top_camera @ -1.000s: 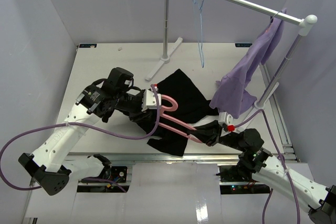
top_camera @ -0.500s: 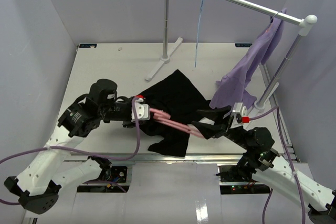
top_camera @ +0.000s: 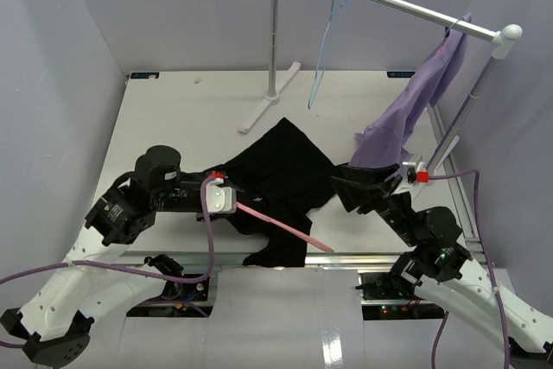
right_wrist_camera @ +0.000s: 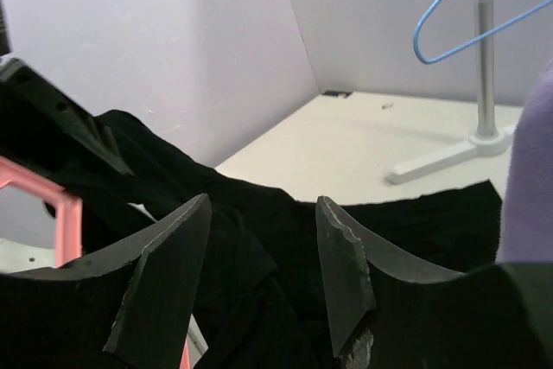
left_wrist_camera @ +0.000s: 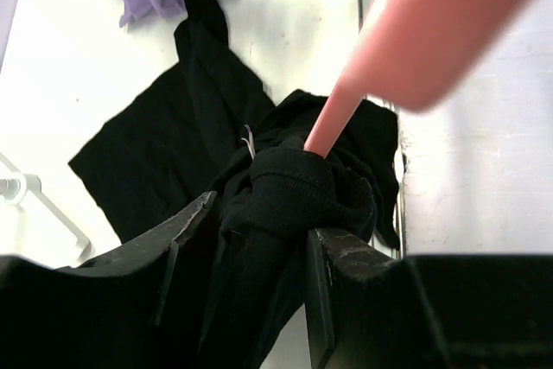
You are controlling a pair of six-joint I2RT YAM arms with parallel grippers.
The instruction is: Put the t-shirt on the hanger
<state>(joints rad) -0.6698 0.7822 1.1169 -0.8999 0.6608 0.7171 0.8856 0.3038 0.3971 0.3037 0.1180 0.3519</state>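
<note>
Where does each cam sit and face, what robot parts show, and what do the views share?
Top external: above and behind the bases, looking down on the table; both arms show, with left gripper and right gripper.
Left wrist: on the left wrist, facing along its fingers to the bunched t-shirt and hanger.
Right wrist: on the right wrist, facing over the t-shirt to the blue hanger; its fingers show.
Shared: all three see t-shirt and hanger.

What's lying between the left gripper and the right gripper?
The black t-shirt, with the pink hanger slanting across its near part from the left gripper; the top view shows it.
</note>
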